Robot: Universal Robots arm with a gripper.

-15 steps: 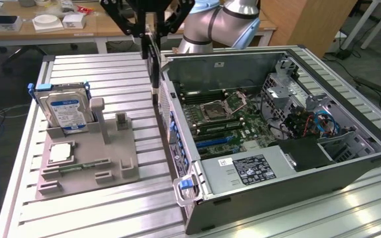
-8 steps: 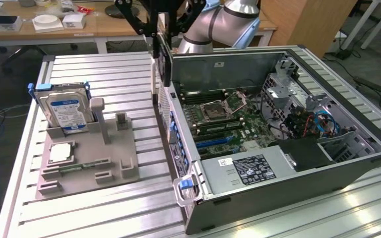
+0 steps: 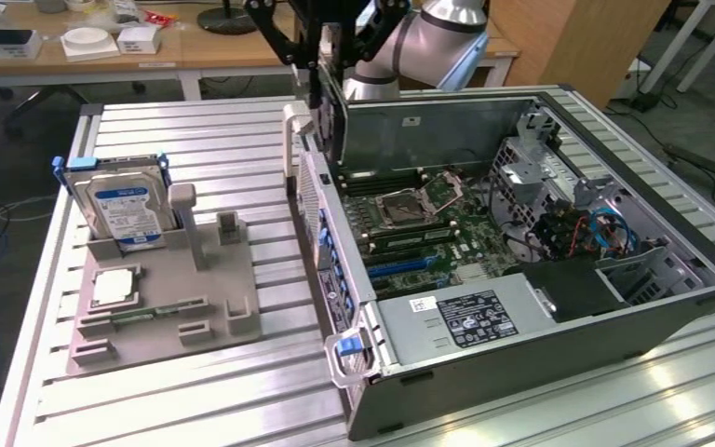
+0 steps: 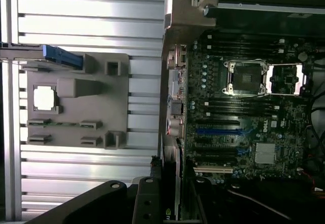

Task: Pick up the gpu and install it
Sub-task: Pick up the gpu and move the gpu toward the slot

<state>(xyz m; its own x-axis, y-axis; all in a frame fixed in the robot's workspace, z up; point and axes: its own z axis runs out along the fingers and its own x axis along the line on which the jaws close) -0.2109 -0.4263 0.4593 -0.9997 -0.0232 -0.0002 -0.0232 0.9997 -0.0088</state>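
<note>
Exterior view: the gripper (image 3: pixel 324 51) is clamped on the top edge of the gpu (image 3: pixel 325 98), which hangs upright above the case (image 3: pixel 544 358) rear; likely light, stiff and fragile, best held by board edges.

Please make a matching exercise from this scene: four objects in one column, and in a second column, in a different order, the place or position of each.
Column one
1. silver hard drive with a blue label
2. flat silver square chip
3. thin dark gpu card
4. grey power supply box with a label

Column two
A. held upright by the fingers, above the open computer case's edge
B. lying flat in a recess of the grey holder
C. standing on edge in the grey holder
D. inside the case

Pairs: 1-C, 2-B, 3-A, 4-D
</note>
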